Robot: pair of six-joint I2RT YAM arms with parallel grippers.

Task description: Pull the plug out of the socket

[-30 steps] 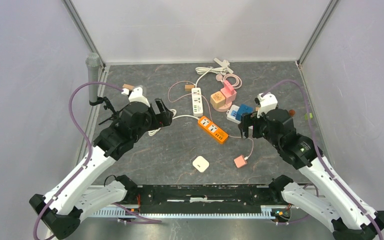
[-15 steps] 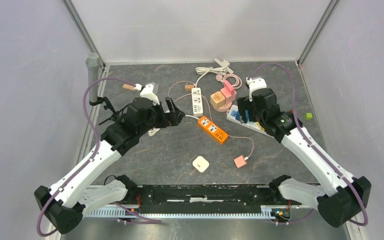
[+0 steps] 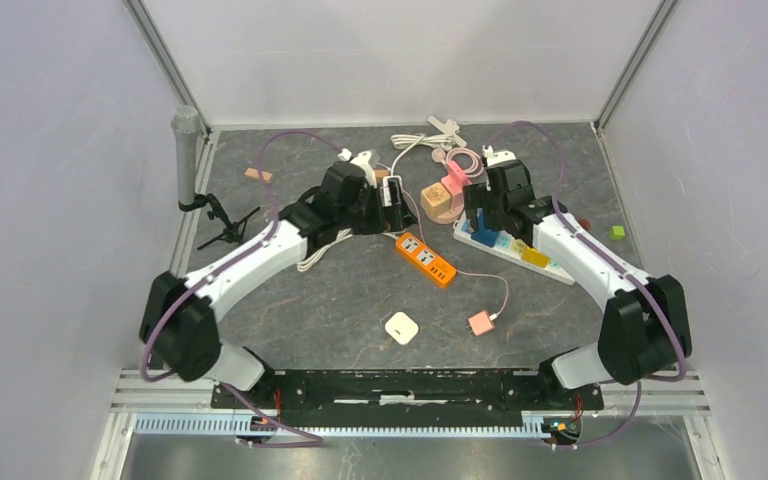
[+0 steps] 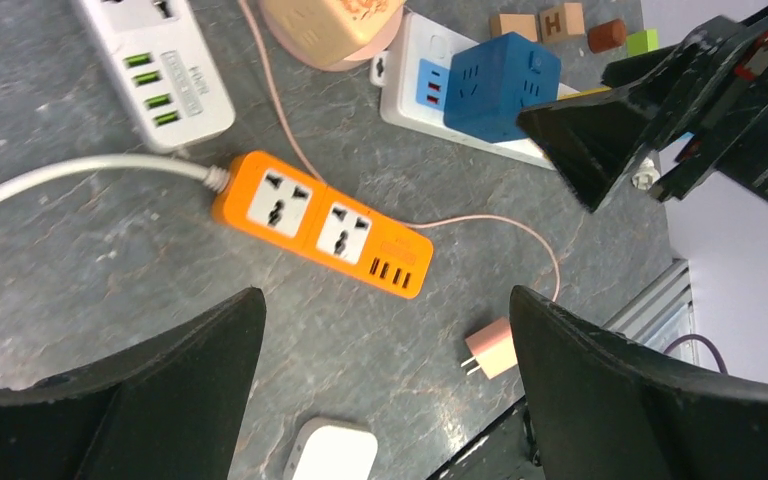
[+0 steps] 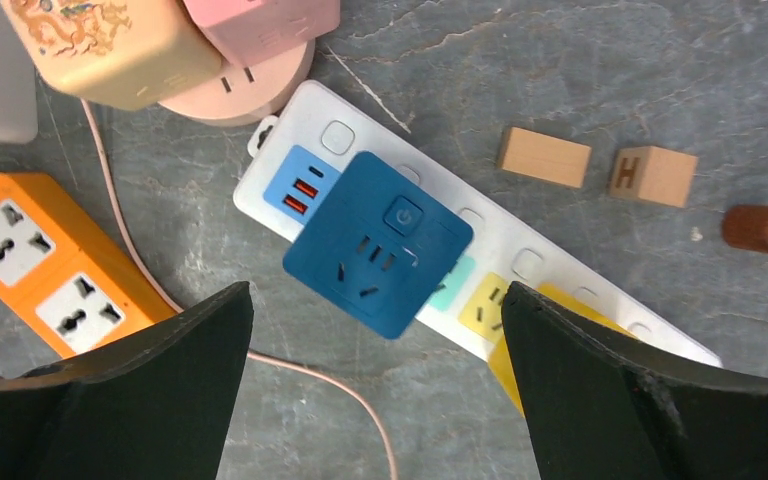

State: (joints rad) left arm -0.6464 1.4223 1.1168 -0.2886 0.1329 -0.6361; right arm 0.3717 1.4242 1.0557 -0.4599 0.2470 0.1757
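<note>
Right wrist view: the right gripper [image 5: 375, 300], jaws spread wide and empty, now hangs directly over the blue cube plug [image 5: 378, 243], which sits seated in the white power strip [image 5: 520, 235] (near its USB end). Over the last second both arms swung inward from the sides; the left gripper [image 4: 387, 300], also open, hovers above the orange power strip [image 4: 320, 225]. Descending to clamp the cube probably comes next.
</note>
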